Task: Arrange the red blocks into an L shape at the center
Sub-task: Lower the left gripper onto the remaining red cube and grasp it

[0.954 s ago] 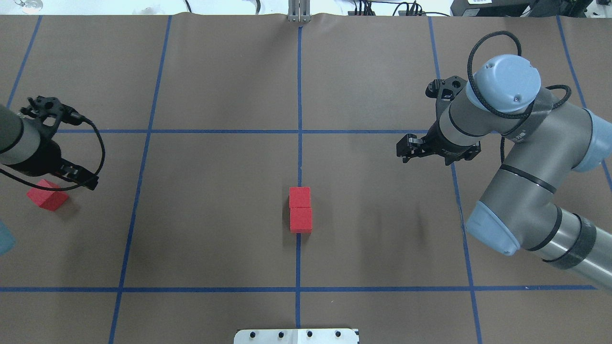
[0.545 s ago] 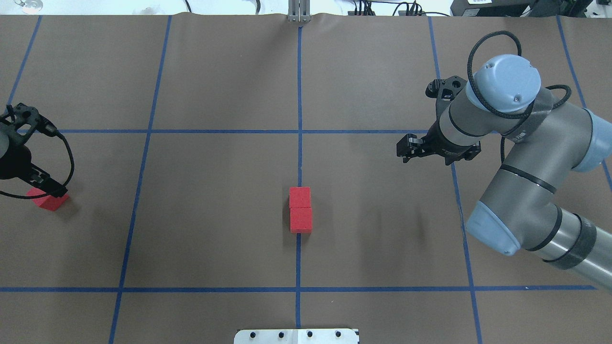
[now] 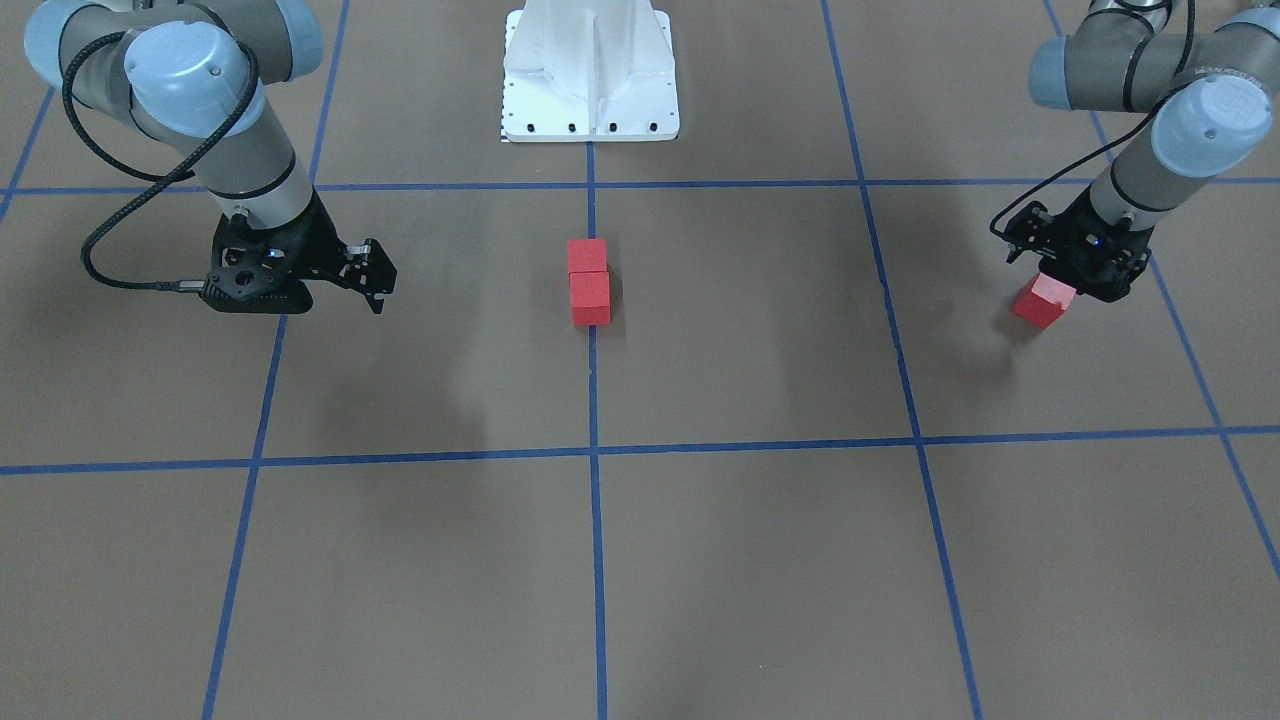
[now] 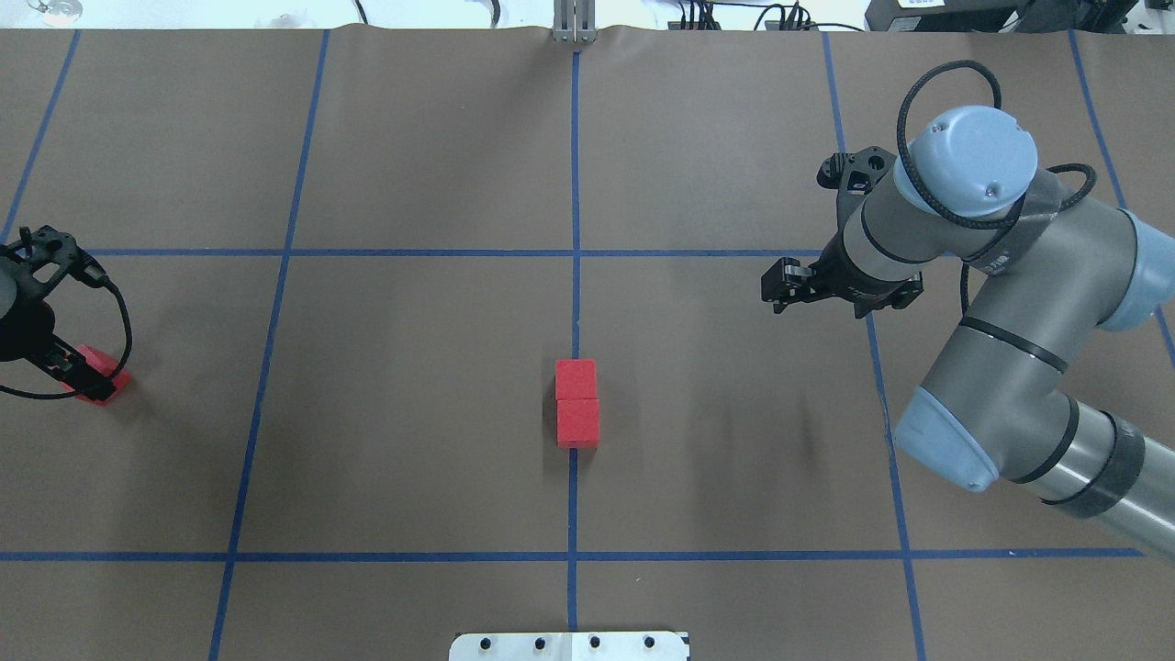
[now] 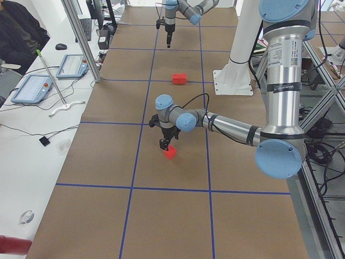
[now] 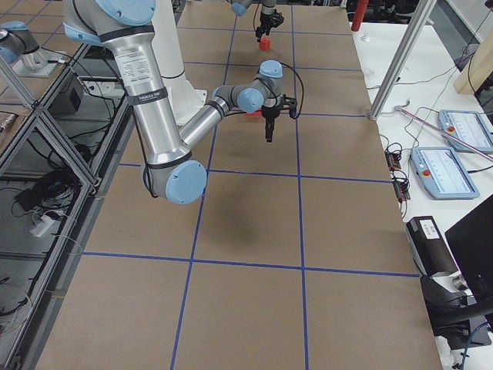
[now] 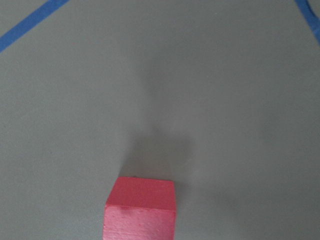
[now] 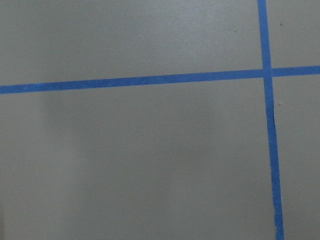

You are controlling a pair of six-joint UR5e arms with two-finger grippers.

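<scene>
Now, left gripper (image 3: 1062, 275): directly over lone red block (image 3: 1042, 302); jaw open.
Right gripper (image 3: 378, 280): spread, empty.
Paired red blocks (image 3: 588, 283): touching, at center (image 3: 592, 350).

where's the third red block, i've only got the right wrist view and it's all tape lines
observer: far out on the robot's left side. The third block is right under the left claw, which is still above it; the claw is open.
operator: ok and the other two
observer: the pair of red blocks sits touching, end to end, on the middle tape line. That makes a straight bar, not an L yet. Your right claw hangs off to their right with no block in it.
</scene>
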